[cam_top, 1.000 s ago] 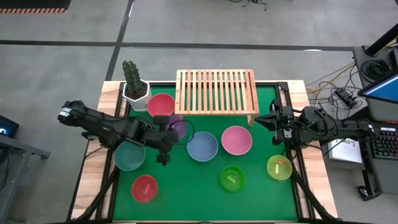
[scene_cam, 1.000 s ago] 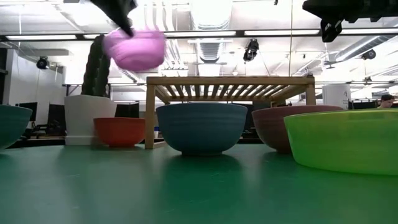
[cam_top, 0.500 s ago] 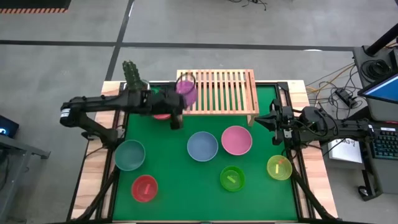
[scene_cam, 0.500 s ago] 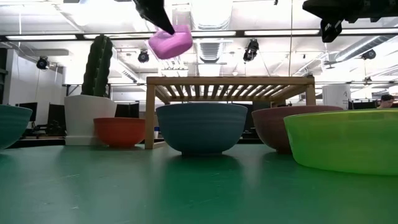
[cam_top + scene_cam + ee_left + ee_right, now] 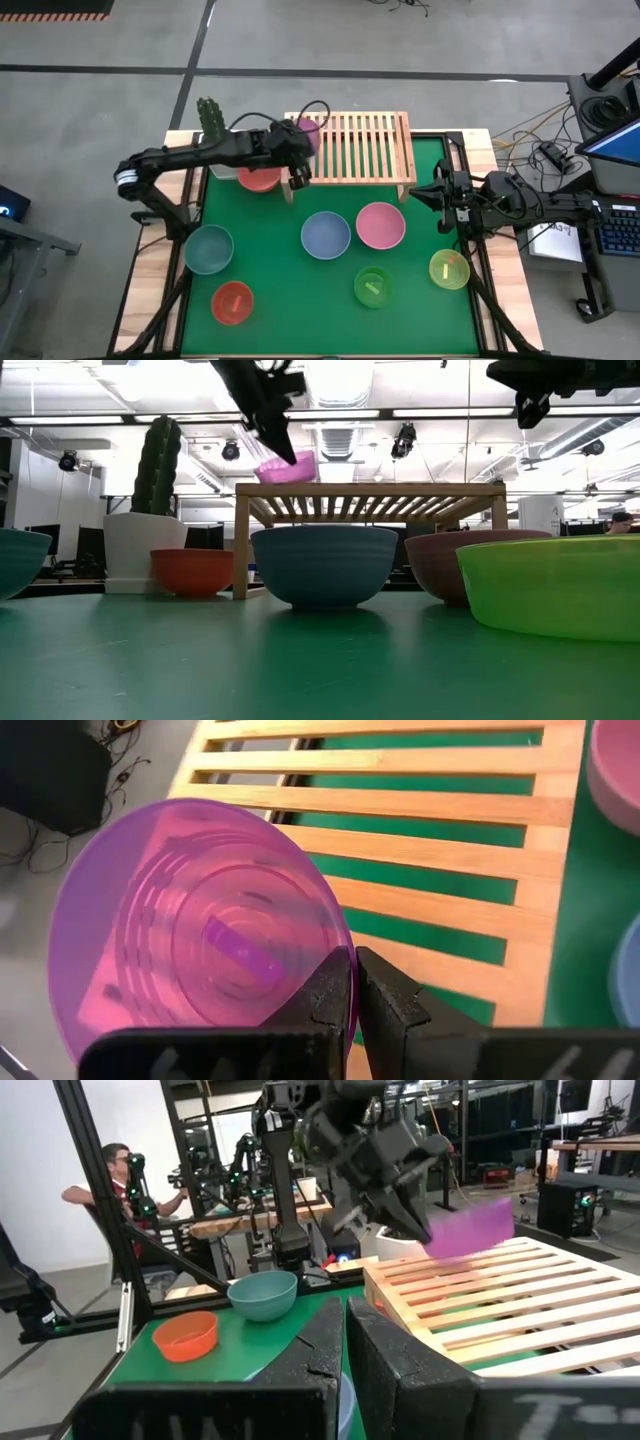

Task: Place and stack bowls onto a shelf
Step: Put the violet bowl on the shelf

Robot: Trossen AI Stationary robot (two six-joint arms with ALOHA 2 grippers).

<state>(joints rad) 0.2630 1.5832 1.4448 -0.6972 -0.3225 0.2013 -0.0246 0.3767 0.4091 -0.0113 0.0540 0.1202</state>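
My left gripper (image 5: 353, 960) is shut on a small purple bowl (image 5: 195, 925) over the far left end of the light-wood shelf (image 5: 348, 148). The low view shows the bowl (image 5: 290, 468) tilted at the shelf's top; whether it touches the slats, I cannot tell. On the green table stand a red bowl (image 5: 262, 178) by the shelf's left leg, a blue bowl (image 5: 326, 235), a pink bowl (image 5: 380, 225), a teal bowl (image 5: 208, 249), a small red bowl (image 5: 232, 302), a green bowl (image 5: 373, 287) and a yellow-green bowl (image 5: 449, 269). My right gripper (image 5: 420, 196) waits shut at the table's right edge. My left gripper holds the purple bowl by its rim (image 5: 338, 942), on the side nearest the wrist. The wall is pinched with one finger (image 5: 325, 995) inside the bowl and the other outside. The fingers slant down from the table's near left. The bowl is tilted, its opening facing the wrist.
A white pot with a green cactus (image 5: 212, 125) stands at the far left corner, close beside my left arm. The shelf's slatted top is bare to the right of the purple bowl. People and other rigs show in the room beyond the table.
My left gripper has carried the purple bowl from above the table's left middle toward the far edge, past the red bowl, and then over the shelf's left end. The bowl has stayed in the shut fingers and has tipped.
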